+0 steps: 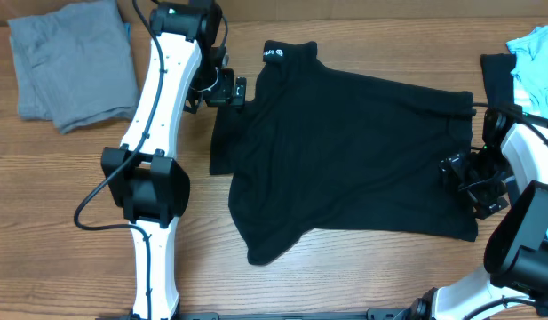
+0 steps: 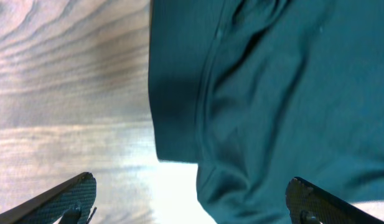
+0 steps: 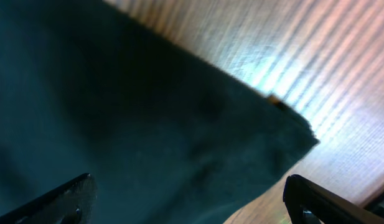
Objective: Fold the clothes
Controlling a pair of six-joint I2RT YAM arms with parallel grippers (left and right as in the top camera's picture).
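The clothes' main piece, a black T-shirt (image 1: 353, 151), lies crumpled and spread on the wooden table (image 1: 69, 187), one sleeve with a small white logo (image 1: 274, 53) at the upper left. My left gripper (image 1: 229, 90) hovers at the shirt's left sleeve edge, open. In the left wrist view its fingertips (image 2: 76, 194) stand wide apart over the shirt (image 2: 285, 93) and bare wood, holding nothing. My right gripper (image 1: 473, 184) is at the shirt's right hem, also open. From the right wrist, the dark fabric (image 3: 117, 118) lies below the empty gripper (image 3: 190, 200).
A grey garment (image 1: 74, 62) lies folded at the back left. A light blue garment (image 1: 536, 55) sits at the back right on a dark cloth (image 1: 496, 76). The left arm (image 1: 154, 133) stretches along the table's left side.
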